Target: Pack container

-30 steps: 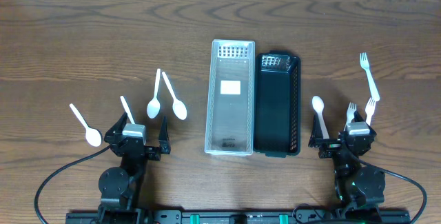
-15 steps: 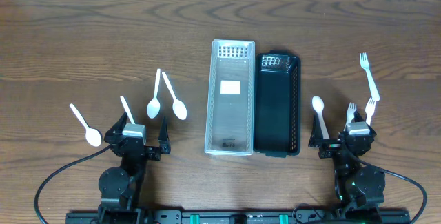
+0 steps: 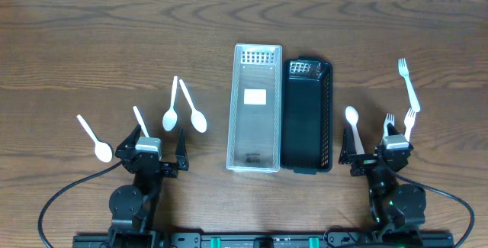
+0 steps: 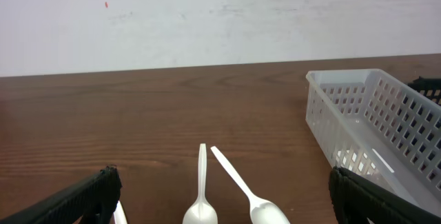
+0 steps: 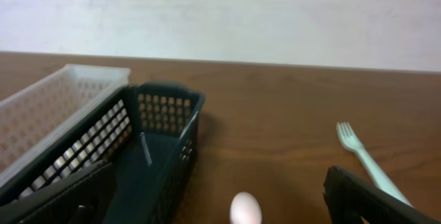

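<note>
A clear white basket (image 3: 255, 111) and a black basket (image 3: 307, 114) stand side by side mid-table, both empty of cutlery. White plastic spoons lie at the left (image 3: 94, 139) (image 3: 172, 104) (image 3: 193, 107), with another white handle (image 3: 140, 121) by my left gripper. A spoon (image 3: 352, 126) and three forks (image 3: 408, 84) (image 3: 410, 122) (image 3: 389, 124) lie at the right. My left gripper (image 3: 152, 140) is open and empty in front of two spoons (image 4: 200, 196) (image 4: 241, 182). My right gripper (image 3: 379, 149) is open and empty, the spoon bowl (image 5: 245, 209) between its fingers and a fork (image 5: 365, 155) to its right.
The dark wooden table (image 3: 91, 42) runs to a white wall at the back. In the left wrist view the white basket (image 4: 372, 127) is at the right. In the right wrist view the black basket (image 5: 151, 155) and the white basket (image 5: 55, 107) are at the left.
My right gripper has shifted very slightly to the left. Nothing else has moved.
</note>
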`<action>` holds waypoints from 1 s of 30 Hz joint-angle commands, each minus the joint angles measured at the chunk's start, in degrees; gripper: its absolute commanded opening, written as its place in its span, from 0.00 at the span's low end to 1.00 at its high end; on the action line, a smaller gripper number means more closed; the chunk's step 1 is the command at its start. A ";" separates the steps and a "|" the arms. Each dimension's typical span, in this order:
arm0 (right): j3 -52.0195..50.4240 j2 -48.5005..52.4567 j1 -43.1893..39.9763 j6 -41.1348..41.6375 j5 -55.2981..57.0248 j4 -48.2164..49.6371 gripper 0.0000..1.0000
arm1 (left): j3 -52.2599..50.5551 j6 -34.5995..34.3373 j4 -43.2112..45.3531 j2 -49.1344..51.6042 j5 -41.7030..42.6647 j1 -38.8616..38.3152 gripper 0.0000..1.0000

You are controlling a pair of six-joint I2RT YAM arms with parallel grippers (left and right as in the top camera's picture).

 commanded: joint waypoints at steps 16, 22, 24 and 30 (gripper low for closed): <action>52.85 52.46 0.28 10.86 0.57 -48.26 0.99 | -1.14 -7.52 -1.57 0.00 1.42 0.35 0.98; 57.05 67.56 0.28 7.54 1.64 -46.99 0.37 | 3.65 -17.38 -9.46 2.93 1.44 0.35 0.98; 57.05 71.58 0.26 9.03 2.99 -45.99 0.29 | 7.85 -17.31 -14.71 4.92 1.29 0.35 0.98; 57.05 79.78 0.28 10.25 2.95 -43.41 0.15 | 22.93 -17.31 -28.57 15.87 0.81 0.35 0.98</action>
